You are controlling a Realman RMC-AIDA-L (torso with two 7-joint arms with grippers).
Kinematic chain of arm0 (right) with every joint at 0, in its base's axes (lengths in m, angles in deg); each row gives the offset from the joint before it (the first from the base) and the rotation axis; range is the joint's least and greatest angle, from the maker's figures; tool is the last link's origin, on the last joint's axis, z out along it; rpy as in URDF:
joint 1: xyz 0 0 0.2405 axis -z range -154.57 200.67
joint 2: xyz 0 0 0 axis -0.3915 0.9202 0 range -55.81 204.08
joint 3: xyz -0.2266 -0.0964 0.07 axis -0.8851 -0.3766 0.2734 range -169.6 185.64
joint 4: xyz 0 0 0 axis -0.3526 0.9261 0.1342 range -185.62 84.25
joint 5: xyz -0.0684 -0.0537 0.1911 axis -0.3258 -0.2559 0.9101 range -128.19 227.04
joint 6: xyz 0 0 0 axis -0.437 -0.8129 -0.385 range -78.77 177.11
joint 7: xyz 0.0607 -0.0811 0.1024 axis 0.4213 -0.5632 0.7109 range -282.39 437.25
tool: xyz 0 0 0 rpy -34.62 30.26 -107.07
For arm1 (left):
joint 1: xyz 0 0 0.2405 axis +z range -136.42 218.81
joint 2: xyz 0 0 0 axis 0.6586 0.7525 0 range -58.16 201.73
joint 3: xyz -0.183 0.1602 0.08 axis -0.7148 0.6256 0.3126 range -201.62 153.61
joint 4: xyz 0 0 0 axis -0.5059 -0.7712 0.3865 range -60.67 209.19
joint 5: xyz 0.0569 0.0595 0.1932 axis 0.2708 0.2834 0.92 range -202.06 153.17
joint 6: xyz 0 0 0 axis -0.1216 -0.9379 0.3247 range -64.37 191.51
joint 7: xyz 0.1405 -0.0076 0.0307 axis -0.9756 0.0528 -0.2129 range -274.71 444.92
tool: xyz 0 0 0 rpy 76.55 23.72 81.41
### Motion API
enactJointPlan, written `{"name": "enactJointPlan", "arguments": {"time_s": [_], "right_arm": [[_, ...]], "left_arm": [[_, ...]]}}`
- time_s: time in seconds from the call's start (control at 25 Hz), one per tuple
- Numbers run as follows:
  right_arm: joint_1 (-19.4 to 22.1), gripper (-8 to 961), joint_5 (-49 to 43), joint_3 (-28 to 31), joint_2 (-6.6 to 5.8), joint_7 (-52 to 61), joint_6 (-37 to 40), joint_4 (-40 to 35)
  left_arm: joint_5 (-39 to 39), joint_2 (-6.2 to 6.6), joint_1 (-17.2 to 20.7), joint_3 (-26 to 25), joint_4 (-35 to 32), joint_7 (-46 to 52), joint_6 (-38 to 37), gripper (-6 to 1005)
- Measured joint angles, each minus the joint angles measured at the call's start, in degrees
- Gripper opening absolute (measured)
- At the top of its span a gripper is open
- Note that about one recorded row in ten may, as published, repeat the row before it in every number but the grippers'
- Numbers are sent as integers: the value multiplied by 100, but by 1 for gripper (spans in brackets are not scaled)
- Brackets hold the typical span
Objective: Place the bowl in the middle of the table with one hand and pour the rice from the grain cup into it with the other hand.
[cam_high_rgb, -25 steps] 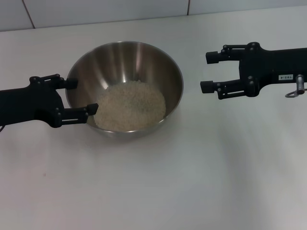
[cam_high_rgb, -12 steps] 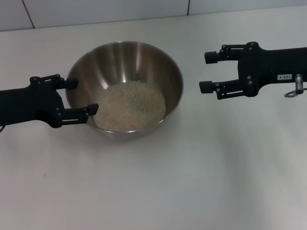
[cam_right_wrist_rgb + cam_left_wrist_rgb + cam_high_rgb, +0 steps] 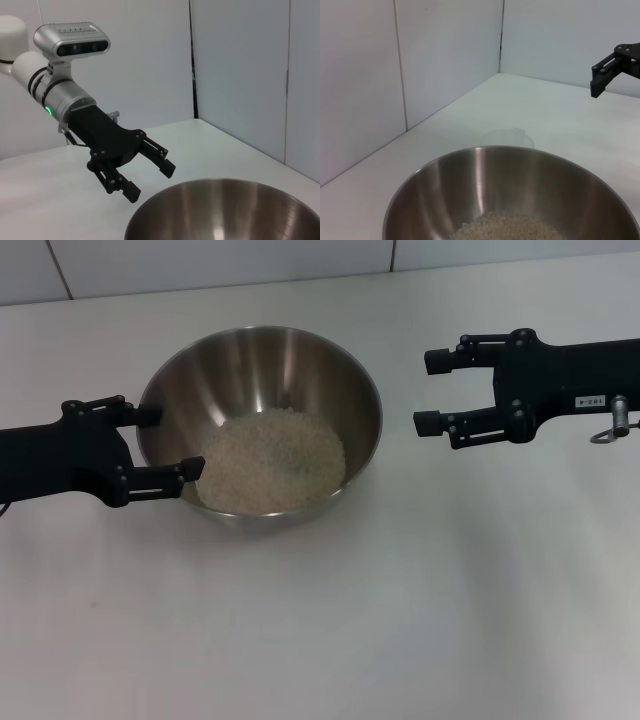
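The steel bowl (image 3: 262, 370) stands on the white table (image 3: 400, 600) left of centre and holds a heap of rice (image 3: 272, 462). My left gripper (image 3: 172, 440) is open at the bowl's left side, its fingers spread along the rim and not clamped on it. My right gripper (image 3: 428, 392), with the white label, is open and empty to the right of the bowl, apart from it. The left wrist view shows the bowl's inner wall (image 3: 480, 185) and the rice (image 3: 505, 227). The right wrist view shows the left gripper (image 3: 149, 181) by the bowl's rim (image 3: 225, 186). The grain cup is out of view.
A tiled white wall (image 3: 220, 260) runs along the table's far edge. A small metal hook (image 3: 610, 432) hangs under the right arm. Bare table lies in front of the bowl and between the bowl and the right gripper.
My right gripper has drifted very slightly towards the bowl. The bowl, the rice and my left gripper have not moved.
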Motion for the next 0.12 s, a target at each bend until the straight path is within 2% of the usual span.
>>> {"name": "enactJointPlan", "arguments": {"time_s": [0.12], "right_arm": [[0, 798, 0, 0, 0, 0, 0, 0]], "left_arm": [[0, 0, 0, 0, 0, 1, 5, 833]]}}
